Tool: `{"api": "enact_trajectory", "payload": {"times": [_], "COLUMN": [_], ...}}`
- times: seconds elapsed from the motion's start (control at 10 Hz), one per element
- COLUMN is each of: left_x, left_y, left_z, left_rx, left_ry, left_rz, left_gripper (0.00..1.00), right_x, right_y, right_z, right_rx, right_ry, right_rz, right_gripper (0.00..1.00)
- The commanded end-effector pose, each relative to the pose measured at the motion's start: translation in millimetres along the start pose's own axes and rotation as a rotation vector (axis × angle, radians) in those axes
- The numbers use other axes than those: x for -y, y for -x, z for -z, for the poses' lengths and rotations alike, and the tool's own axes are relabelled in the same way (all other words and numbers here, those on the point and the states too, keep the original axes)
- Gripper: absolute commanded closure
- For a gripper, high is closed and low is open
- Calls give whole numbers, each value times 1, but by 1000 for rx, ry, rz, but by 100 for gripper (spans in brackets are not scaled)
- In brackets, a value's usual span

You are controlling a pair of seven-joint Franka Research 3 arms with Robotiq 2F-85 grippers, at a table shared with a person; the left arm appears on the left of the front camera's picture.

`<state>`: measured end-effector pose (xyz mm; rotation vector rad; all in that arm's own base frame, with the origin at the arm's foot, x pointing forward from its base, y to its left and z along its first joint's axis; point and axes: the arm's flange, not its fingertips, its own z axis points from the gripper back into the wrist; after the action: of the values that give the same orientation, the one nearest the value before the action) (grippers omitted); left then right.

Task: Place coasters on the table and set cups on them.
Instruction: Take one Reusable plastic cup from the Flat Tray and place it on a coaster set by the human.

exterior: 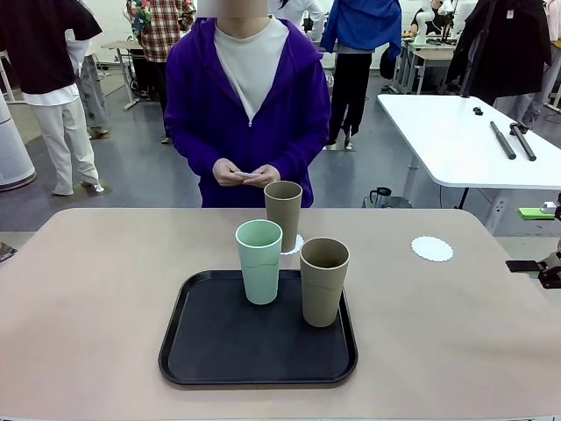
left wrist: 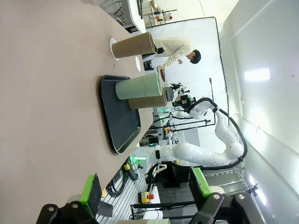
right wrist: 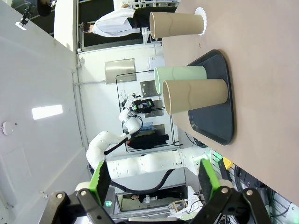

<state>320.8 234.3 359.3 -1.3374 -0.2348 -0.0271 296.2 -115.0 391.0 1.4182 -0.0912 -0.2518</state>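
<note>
The left claw (left wrist: 145,189) and the right claw (right wrist: 154,179) both gape wide, holding nothing. On the desk (exterior: 88,298) a black tray (exterior: 219,351) lies near the middle, with the mint cup (exterior: 259,261) at its left and a tan cup (exterior: 323,281) at its right. Just beyond the tray, the second tan cup (exterior: 282,215) stands on a coaster (exterior: 296,244). A bare coaster (exterior: 432,249) lies far right. Past the far edge, the person's hands (exterior: 245,174) hold something white.

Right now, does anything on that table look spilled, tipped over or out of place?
Nothing stands out. All cups stand upright: the far tan cup on a coaster, the mint cup and near tan cup on the black tray. A second coaster lies bare at the right.
</note>
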Motion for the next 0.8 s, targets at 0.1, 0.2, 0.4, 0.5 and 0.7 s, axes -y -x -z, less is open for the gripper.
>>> {"api": "enact_trajectory", "payload": {"times": [0.1,0.2,0.4,0.5,0.7], "left_x": [2,2,2,2,2], "left_y": [1,1,1,1,1], "left_z": [0,0,0,0,0], "left_rx": [4,4,4,4,4], "left_ry": [0,0,0,0,0], "left_rz": [4,4,4,4,4], "left_gripper": [0,0,0,0,0], "right_x": [-1,-1,0,-20,-63], "right_y": [0,0,0,-11,-25], "right_z": [0,0,0,8,31], "right_rx": [1,1,0,-106,-278], "right_ry": [0,0,0,147,387], "right_rz": [11,11,0,-183,-469], "right_gripper": [0,0,0,0,0]}}
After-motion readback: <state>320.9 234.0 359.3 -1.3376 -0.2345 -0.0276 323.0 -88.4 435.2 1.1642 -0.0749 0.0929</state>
